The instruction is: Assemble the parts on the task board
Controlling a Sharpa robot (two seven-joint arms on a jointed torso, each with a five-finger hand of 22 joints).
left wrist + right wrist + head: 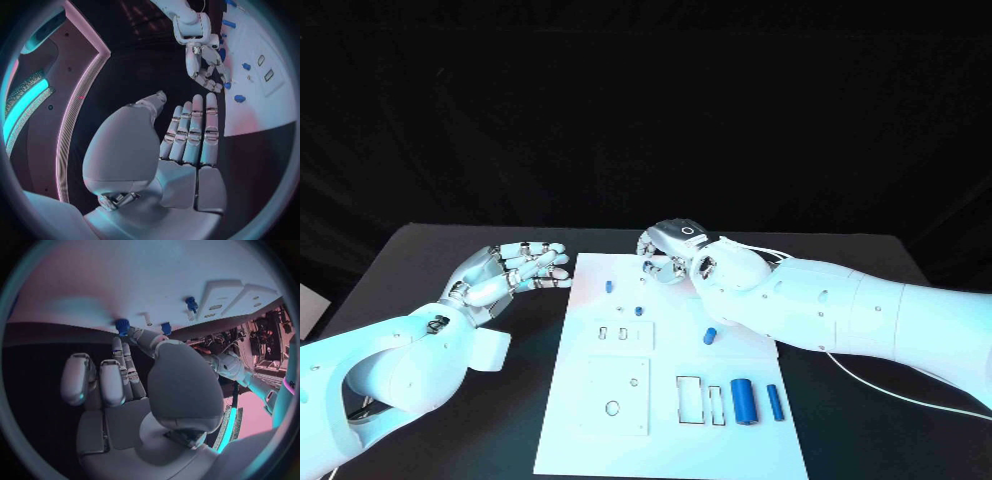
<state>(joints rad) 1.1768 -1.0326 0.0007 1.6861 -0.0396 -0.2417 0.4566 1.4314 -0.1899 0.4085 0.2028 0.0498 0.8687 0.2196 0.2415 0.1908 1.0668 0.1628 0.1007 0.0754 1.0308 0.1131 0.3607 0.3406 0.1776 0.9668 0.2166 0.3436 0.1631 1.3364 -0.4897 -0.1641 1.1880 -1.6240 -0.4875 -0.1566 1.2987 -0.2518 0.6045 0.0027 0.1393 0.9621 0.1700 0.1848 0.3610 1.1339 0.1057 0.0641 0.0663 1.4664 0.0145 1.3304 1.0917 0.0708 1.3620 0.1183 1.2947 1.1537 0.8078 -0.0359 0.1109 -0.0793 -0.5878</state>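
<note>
- Right hand (687, 255) at task board (589, 440) far edge, fingers curled, thumb beside small blue part (122, 326).
- Left hand (514, 272) spread, empty, beside board over bench (444, 260).
- Right nearer.

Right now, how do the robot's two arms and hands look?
Both arms are glossy white, rounded shells with small dark screw holes. The left hand and right hand are silver with many segmented fingers. A thin white cable runs along the right arm. The right hand's back carries a small white ring mark.
</note>
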